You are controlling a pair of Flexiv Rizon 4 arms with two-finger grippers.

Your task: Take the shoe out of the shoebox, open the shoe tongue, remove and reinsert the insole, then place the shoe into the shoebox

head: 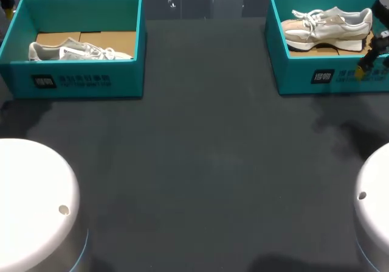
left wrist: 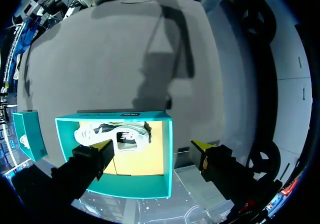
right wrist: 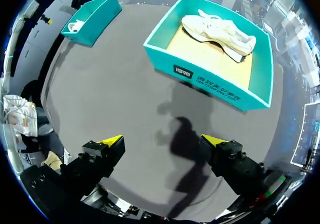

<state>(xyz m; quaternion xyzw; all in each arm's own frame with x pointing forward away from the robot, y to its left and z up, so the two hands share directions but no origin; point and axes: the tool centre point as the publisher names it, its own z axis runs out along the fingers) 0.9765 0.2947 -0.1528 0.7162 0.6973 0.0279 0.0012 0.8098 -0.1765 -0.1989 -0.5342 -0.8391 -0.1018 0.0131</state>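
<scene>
Beige shoe (head: 327, 25) is lying inside the right box (head: 298, 74), on the brown cardboard floor, toe pointing toward the table's middle. This box is sitting open at the far right corner of the dark table (head: 206, 162), printed wall facing the robot. Grey shoe (head: 76, 52) is lying in the left box (head: 79, 80) at the far left corner, close to the near wall, toe also pointing inward. Nothing is touching either shoe; the boxes are standing well apart.

Right gripper (right wrist: 165, 140) is hanging above bare table on the near side of the right box; in the head view it is showing by the box's outer front corner. Fingers are standing wide apart, gripping nothing. Its shadow is falling on the table between it and the box. From its wrist camera the beige shoe is lying ahead, the left box farther off beyond.

Left gripper (left wrist: 154, 145) is hanging above the left box, mostly out of the head view. Fingers are spread wide, holding nothing: one yellow tip is showing over the box's floor just beside the grey shoe, the other outside the box's side wall. Height above the shoe: cannot tell.

Two white round arm bases (head: 30, 205) are showing at the table's near corners.
</scene>
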